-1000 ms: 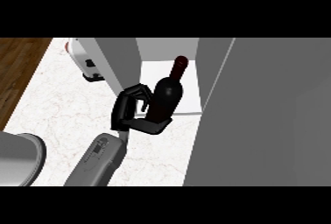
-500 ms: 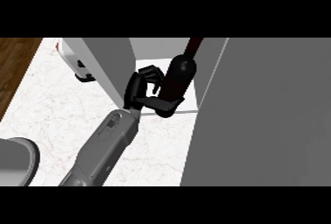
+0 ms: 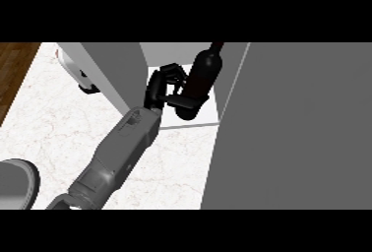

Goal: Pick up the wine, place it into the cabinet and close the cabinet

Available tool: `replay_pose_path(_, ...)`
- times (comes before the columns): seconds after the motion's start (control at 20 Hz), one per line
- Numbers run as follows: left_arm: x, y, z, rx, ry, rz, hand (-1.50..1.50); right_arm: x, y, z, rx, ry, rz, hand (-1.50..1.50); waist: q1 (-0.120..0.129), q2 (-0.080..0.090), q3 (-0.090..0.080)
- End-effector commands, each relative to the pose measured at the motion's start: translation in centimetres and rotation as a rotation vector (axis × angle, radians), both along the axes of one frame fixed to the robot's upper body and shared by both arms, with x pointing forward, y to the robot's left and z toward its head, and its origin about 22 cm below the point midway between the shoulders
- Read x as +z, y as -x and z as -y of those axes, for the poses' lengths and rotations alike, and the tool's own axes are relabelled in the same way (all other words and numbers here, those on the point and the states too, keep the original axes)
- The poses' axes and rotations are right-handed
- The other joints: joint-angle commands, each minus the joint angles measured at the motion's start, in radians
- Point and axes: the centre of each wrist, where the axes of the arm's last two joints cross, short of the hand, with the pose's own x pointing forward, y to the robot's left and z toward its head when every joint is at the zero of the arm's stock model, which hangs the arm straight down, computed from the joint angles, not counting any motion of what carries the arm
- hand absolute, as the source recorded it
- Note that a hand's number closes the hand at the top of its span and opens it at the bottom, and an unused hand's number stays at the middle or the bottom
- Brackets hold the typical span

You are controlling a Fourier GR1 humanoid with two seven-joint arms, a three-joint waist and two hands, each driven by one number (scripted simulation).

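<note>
The dark wine bottle is tilted, its neck pointing up and away, in the cabinet's opening above the pale shelf floor. My left hand is shut on the bottle from its left side, fingers curled round the body and the thumb under its lower part. The grey forearm reaches in from the lower left. The cabinet stands open, with a grey panel at its left and a wide grey face at its right. My right hand shows nowhere.
A white and red object sits on the marble counter, half hidden behind the left panel. A grey round thing lies at the lower left edge. Brown wood floor borders the counter's left.
My left hand has carried the bottle farther away and to the right, into the cabinet opening. The forearm has stretched out and the bottle now leans more.
</note>
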Motion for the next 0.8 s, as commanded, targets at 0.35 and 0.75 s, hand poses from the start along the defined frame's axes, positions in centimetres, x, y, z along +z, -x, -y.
replay_pose_path(0.35, 0.2, -1.7, -1.4, 0.085, 0.043, -0.042, 1.5, 1.4, 2.3, 0.3, 0.077, -0.093, -0.019, -1.5, -0.017, 0.012, 0.0)
replay_pose_path(0.75, 1.6, -2.8, -2.0, 0.152, -0.017, 0.0, 1.5, 1.7, 2.5, 0.6, 0.113, -0.084, -0.013, -1.5, -0.04, 0.021, 0.0)
